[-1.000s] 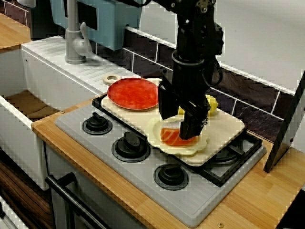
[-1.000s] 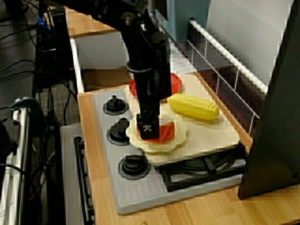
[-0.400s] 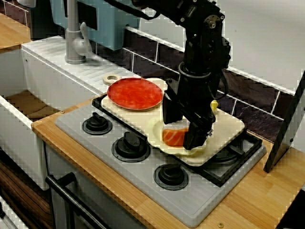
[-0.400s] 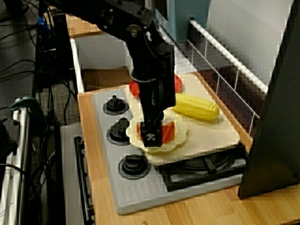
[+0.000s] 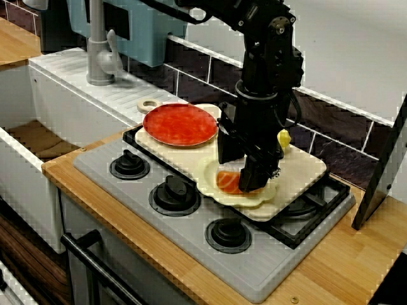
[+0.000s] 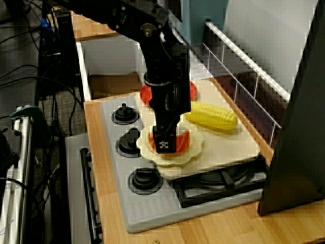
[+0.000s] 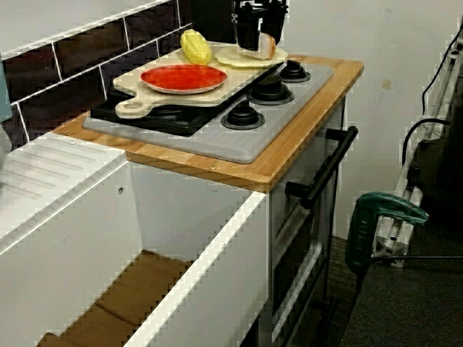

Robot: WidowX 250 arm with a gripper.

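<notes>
1. Tool [image 5: 239, 174]: points straight down from the black arm, tips low, at or just above a cream scalloped plate [image 5: 219, 197].
2. Fingers [image 6: 162, 144]: parted more than halfway, one to each side of an orange slice [image 5: 226, 181]. Gripping it or merely straddling it: cannot tell, as the pads are hidden in every view.
3. Slice: sits right between the fingers, not off to either side of the tool. Rests on the plate or barely clear of it; the gap underneath is not readable.
4. Long axis of the slice: in the view along the hob, pokes out past both edges of the near finger. So seems to run crosswise to the line on which the fingers close, from the knob side toward the tiled wall.
5. Behind the tool, toward the tiles: a yellow corn cob [image 6: 210, 116], close by the plate's far rim; touching it or not, unclear.
6. To the sink side of the tool: a red plate [image 5: 178, 124], near but apart from the cream one.
7. Under all of these: a pale board [image 5: 299, 171] laid across the hob, with the knobs [image 5: 174, 192] in front of the tool and the wooden counter [image 5: 356, 254] around.
8. In the far view over the sink: tool small at the top edge, slice showing as a pale sliver beside it; too small for more.
</notes>
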